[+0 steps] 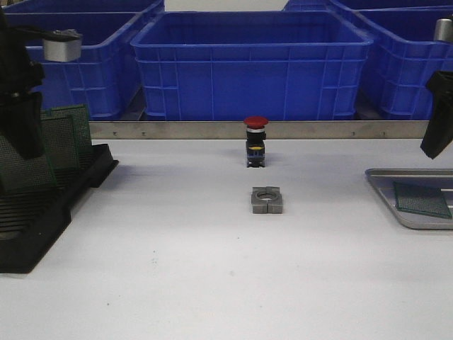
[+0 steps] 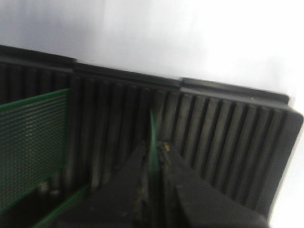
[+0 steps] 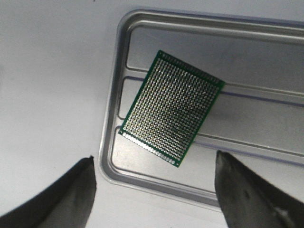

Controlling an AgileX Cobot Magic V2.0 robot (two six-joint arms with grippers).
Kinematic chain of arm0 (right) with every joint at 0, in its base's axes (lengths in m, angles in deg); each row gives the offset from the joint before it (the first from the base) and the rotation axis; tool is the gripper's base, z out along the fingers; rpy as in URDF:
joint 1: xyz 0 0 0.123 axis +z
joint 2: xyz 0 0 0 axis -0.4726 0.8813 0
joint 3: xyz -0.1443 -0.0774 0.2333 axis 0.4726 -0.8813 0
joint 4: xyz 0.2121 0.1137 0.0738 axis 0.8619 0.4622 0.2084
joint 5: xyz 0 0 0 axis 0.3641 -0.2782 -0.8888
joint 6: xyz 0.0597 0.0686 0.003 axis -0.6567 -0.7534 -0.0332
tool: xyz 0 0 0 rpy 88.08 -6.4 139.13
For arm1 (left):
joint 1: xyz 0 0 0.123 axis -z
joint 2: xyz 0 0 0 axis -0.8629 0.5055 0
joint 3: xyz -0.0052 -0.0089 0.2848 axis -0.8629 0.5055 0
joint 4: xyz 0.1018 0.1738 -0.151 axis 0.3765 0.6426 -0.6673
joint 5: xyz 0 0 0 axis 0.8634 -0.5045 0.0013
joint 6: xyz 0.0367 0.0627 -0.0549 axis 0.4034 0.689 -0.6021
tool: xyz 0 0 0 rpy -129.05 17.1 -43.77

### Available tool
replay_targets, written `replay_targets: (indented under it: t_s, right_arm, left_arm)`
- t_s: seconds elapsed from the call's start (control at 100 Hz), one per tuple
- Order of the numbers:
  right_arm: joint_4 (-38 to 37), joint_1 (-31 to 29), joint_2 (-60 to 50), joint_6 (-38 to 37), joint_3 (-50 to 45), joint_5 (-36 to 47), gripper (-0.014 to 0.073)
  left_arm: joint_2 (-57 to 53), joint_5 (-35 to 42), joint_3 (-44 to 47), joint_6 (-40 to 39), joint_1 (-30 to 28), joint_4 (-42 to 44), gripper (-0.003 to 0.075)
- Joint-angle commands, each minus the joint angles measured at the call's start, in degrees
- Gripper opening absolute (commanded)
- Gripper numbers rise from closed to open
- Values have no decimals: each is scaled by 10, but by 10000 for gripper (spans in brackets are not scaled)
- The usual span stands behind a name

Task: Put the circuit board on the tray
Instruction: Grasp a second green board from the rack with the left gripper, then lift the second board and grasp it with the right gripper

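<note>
Green circuit board (image 2: 153,137) stands edge-up in my left end effector (image 2: 153,156), pinched, while the tray (image 1: 386,185) lies far right under my wide-open right end effector (image 3: 154,190).

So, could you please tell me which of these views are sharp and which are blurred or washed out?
Right wrist view: sharp, the hole grid on the circuit board reads clearly, with soft glare on the tray rim. Left wrist view: soft and smeary, the table behind the black rack blown out to white. Front view: evenly lit, fairly clear, though the left gripper is a dark mass.
</note>
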Motion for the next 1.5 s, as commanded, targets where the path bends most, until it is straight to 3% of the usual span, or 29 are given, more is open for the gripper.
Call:
replay_targets:
  t_s: [0.0,0.2,0.56,0.93,1.17,1.34,1.49]
  right_arm:
    - [13,-3,-30,5,17,10,537]
    - [51,5,-55,54,17,10,537]
    - [223,82,-117,322,17,-26,537]
    - [243,197,-117,501,17,-38,537]
    - [247,251,-117,573,17,-24,537]
    - [252,267,-107,581,17,-4,537]
    - [316,267,-94,581,17,13,537]
  left_arm:
    - [-45,-5,-32,-9,4,-26,-20]
    - [-82,-5,-42,-7,18,-75,-20]
    - [-92,-5,-42,40,84,-241,-20]
    - [-91,-5,-42,57,171,-261,-20]
    - [-91,-5,-42,57,193,-309,-20]
    - [-91,-5,-42,57,193,-360,-20]
    - [-91,-5,-42,57,193,-393,-20]
